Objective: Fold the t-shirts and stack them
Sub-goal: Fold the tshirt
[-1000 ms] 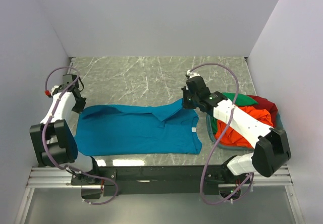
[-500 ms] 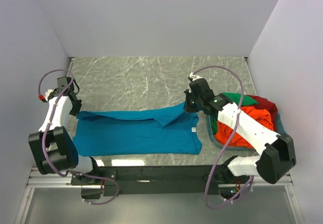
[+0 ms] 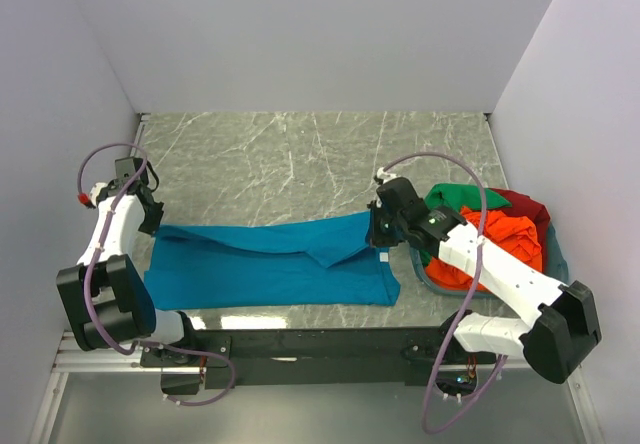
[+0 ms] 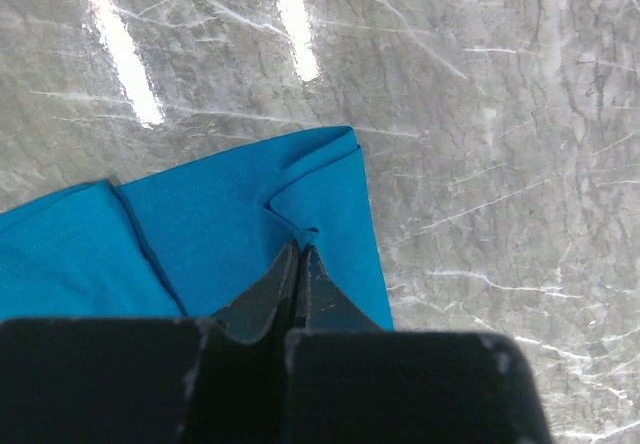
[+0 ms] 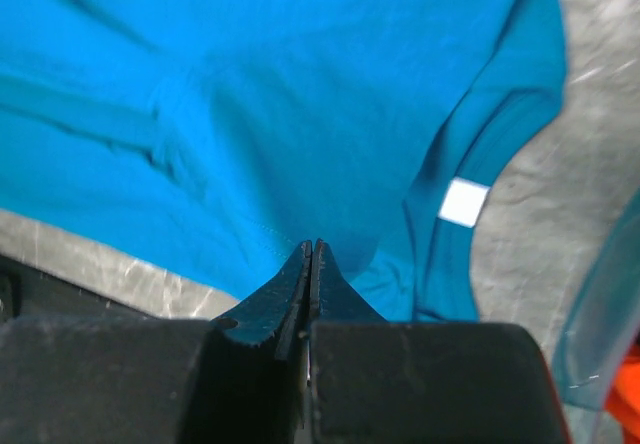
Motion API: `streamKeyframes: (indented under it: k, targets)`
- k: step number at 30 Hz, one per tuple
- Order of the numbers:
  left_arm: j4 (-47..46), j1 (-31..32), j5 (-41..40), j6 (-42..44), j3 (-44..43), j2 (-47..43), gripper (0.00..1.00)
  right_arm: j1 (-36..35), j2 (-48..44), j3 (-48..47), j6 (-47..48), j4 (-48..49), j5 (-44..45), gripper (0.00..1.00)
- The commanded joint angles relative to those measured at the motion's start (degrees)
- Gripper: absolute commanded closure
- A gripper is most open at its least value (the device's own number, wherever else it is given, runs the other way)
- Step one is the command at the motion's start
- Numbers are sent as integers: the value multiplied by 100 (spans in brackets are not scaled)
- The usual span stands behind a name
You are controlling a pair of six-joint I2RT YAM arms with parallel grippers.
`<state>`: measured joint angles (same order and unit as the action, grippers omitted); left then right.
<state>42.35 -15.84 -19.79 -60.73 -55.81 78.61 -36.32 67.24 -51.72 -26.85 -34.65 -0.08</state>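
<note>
Right now I am watching the left gripper (image 4: 300,249) pinching the teal-blue t-shirt (image 3: 270,264). Its jaws are pressing fully together on a small pucker of cloth beside a stitched hem, at the shirt's far left corner. The right gripper (image 5: 312,246) is gripping the same shirt, its jaws showing only a hairline gap around a fold near the collar end, where a small white label (image 5: 463,202) is showing.

The shirt is lying stretched lengthways across the near part of the grey, white-veined marble counter (image 3: 300,154). Its far edge is doubling over into a soft, creased flap, and the cloth is looking matte, thin and limp.

Beside it on the right, the teal-grey plastic basket (image 3: 428,276) is holding a crumpled heap: an orange-red t-shirt (image 3: 505,239), a green t-shirt (image 3: 455,199) and a dark red t-shirt (image 3: 525,207).
</note>
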Motion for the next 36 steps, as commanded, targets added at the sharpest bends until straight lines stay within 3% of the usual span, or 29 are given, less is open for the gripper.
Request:
streamKeyframes:
  k: [1, 21, 26, 28, 29, 31, 32, 34, 36]
  targets:
    - [-78, -34, -69, -27, 35, -162, 99, -183, -238, 127, -206, -6, -142, 100]
    - [98, -34, -306, -185, 158, -109, 97, -359, -177, -137, -294, -938, 104, 100]
    - [203, -51, -587, -536, 597, -187, 69, -359, -89, 373, -435, -841, 34, 100]
    - [212, -147, -666, -668, 746, -293, 65, -367, -80, 601, -496, -920, 34, 98]
    - [273, -183, -675, -703, 747, -407, 49, -367, -80, 646, -549, -973, 182, 92]
    - [388, -244, -763, -791, 669, -521, 30, -367, -88, 716, -593, -1113, 358, 64]
    - [440, -245, -763, -800, 625, -652, 11, -359, -106, 708, -593, -1157, 533, 55]
    - [459, -253, -624, -704, 493, -768, 1, -367, -115, 612, -541, -1219, 658, 46]
    - [459, -253, -491, -590, 388, -891, 1, -367, -132, 480, -488, -1211, 728, 40]
